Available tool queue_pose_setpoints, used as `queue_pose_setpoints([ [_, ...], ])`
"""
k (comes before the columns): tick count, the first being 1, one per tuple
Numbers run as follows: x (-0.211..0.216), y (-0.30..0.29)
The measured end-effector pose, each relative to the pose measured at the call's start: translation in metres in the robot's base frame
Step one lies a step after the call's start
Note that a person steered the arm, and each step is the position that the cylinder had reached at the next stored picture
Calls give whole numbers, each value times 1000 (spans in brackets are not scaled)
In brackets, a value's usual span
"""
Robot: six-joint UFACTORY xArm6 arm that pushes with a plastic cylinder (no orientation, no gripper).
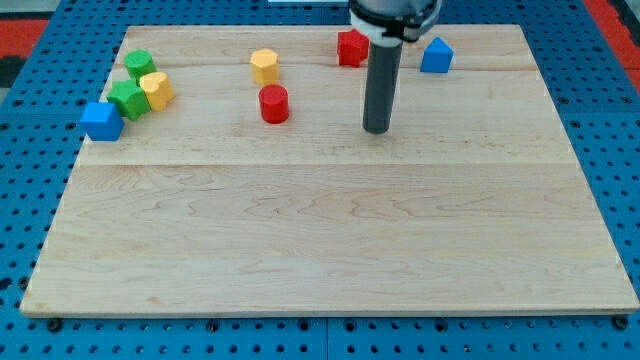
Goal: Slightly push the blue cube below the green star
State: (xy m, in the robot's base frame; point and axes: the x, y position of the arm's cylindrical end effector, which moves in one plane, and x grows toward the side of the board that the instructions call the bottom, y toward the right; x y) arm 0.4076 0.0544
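Observation:
The blue cube (101, 120) sits near the board's left edge, just below and to the left of the green star (127, 98), and seems to touch it. A yellow block (156, 90) leans against the star's right side, and a rounded green block (139, 65) stands just above it. My tip (376, 130) rests on the board right of centre in the upper half, far to the right of the blue cube. It touches no block. The nearest block is a red cylinder (273, 104) to its left.
A yellow hexagonal block (264, 66) stands above the red cylinder. A red star-like block (352, 47) and a blue pentagon-like block (436, 55) sit near the top edge, on either side of the rod. The wooden board (320, 250) lies on a blue pegboard.

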Motion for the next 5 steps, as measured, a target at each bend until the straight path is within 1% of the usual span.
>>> queue_pose_setpoints([
  [1, 44, -103],
  [2, 35, -269],
  [3, 10, -359],
  [5, -16, -350],
])
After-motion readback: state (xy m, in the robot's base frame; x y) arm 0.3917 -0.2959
